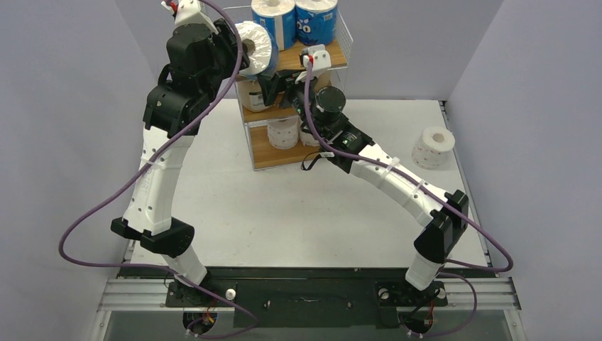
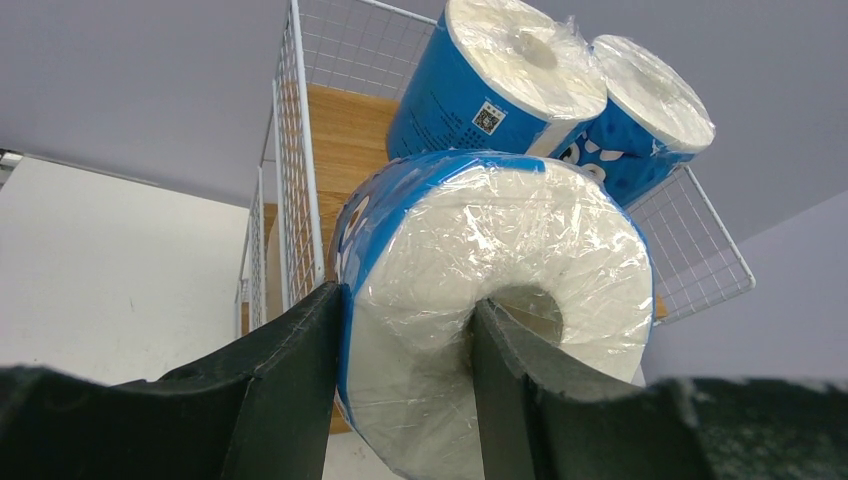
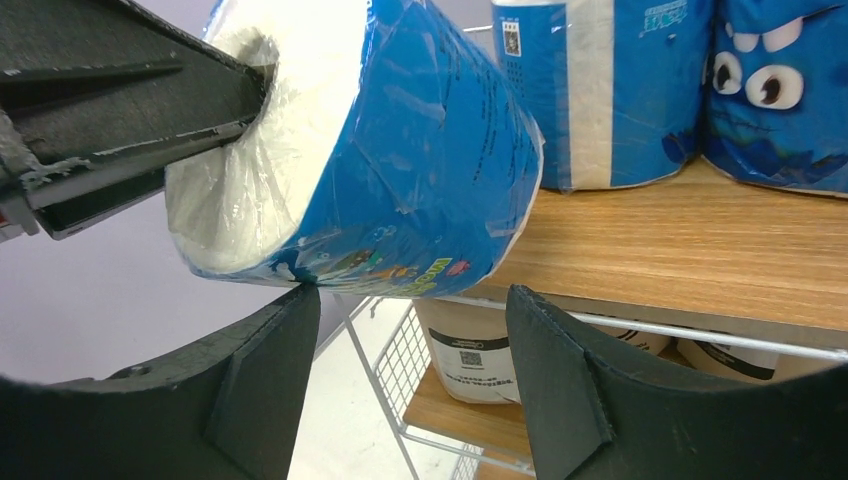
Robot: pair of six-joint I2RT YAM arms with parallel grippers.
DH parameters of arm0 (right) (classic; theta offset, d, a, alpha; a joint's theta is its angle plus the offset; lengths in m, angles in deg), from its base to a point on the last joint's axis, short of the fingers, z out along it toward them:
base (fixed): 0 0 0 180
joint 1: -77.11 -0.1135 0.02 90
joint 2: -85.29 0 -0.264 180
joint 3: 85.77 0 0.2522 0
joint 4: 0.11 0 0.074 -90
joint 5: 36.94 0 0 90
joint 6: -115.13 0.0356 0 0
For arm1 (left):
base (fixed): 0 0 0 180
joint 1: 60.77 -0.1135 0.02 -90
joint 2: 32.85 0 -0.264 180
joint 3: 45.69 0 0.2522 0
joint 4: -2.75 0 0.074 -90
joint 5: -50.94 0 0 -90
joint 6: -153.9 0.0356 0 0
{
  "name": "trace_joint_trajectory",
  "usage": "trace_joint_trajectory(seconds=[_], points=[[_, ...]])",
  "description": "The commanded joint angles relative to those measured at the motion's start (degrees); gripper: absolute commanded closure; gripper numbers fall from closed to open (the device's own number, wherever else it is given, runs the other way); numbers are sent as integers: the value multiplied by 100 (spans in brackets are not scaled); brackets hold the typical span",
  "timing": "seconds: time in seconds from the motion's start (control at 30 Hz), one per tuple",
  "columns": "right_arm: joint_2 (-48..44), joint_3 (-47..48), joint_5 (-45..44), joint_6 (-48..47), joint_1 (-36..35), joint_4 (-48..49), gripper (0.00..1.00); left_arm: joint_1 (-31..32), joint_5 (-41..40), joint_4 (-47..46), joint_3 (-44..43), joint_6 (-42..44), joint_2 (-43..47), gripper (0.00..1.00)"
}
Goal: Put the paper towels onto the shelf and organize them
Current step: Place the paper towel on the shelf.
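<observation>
My left gripper [image 2: 408, 298] is shut on a blue-wrapped paper towel roll [image 2: 500, 260], one finger in its hollow core and the other on its outer wrap. The roll [image 1: 254, 47] hangs tilted at the left front edge of the shelf's top board [image 3: 680, 240]. Two more blue rolls [image 1: 273, 18] [image 1: 316, 20] stand upright at the back of that board. Just under the held roll [image 3: 420, 150], my right gripper [image 3: 412, 292] is open and holds nothing; its left fingertip reaches the roll's underside.
Tan-wrapped rolls [image 3: 475, 360] stand on the middle tier, and a white roll [image 1: 284, 133] on the bottom one. Another white roll [image 1: 433, 145] lies on the table at the right. The shelf's white wire side [image 2: 300, 200] rises just left of the held roll.
</observation>
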Motion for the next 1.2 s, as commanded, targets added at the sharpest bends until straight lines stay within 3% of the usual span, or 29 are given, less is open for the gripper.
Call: trace_joint_trajectory(seconds=[0.0, 0.57, 0.9, 1.17], points=[[101, 382, 156, 110, 33, 53, 36, -24, 127, -435, -257, -79, -21, 69], [235, 734, 235, 158, 56, -121, 36, -24, 279, -439, -239, -178, -40, 43], [349, 882, 291, 264, 121, -301, 36, -24, 273, -465, -126, -185, 52, 39], [771, 1533, 309, 291, 241, -785, 36, -24, 299, -688, 12, -183, 258, 34]])
